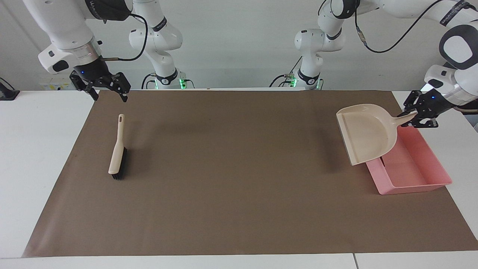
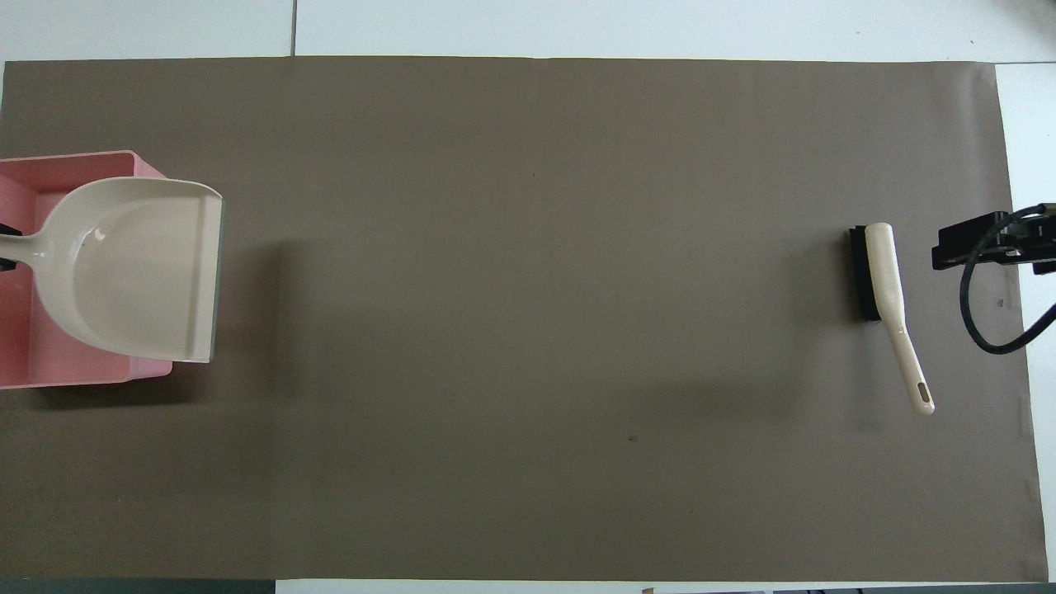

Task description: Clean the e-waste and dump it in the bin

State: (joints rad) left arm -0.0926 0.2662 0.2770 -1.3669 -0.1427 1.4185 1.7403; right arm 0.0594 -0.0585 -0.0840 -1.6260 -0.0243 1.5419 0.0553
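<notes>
My left gripper [image 1: 411, 117] is shut on the handle of the beige dustpan [image 1: 368, 131], which it holds in the air. The pan's back part is over the pink bin [image 1: 414, 175], and its mouth juts out over the brown mat [image 1: 239, 168] beside the bin [image 2: 33, 177]. Nothing shows inside the dustpan [image 2: 140, 272]. The e-waste is out of view in both views. At the other end of the table my right gripper [image 1: 110, 93] hangs open over the mat's edge with nothing in it, near the bristled head of the brush [image 1: 117, 151].
The brush [image 2: 887, 285], beige with black bristles, lies on the mat toward the right arm's end of the table. My right gripper [image 2: 982, 244] and its black cable [image 2: 986, 330] show beside it. White table [image 1: 44, 149] surrounds the mat.
</notes>
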